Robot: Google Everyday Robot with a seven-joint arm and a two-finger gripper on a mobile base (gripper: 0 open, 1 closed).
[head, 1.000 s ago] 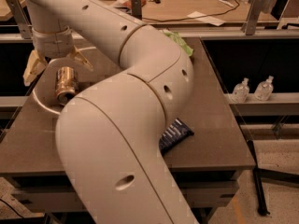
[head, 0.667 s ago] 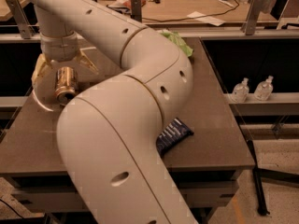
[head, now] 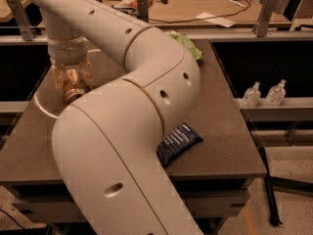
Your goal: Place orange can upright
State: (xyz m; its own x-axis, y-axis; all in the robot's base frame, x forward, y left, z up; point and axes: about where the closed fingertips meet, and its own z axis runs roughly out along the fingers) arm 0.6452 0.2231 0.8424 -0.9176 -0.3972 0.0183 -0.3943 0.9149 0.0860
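The orange can [head: 73, 86] shows at the far left of the dark table [head: 225, 126], orange-tan and shiny, tilted with one end towards me. My gripper [head: 72, 82] hangs down from the wrist over it, with a pale finger on either side, closing around the can but not yet shut. I cannot tell whether the can touches the table. My big white arm crosses the middle of the view and hides much of the table.
A flat blue snack packet [head: 179, 143] lies near the table's front, beside my arm. A green chip bag [head: 189, 46] sits at the back edge. Two small clear bottles [head: 252, 95] stand on a ledge to the right. A cluttered wooden desk [head: 205, 4] is behind.
My gripper has moved a little sideways and down over the can, and its fingers have gone from fully open to partly closed.
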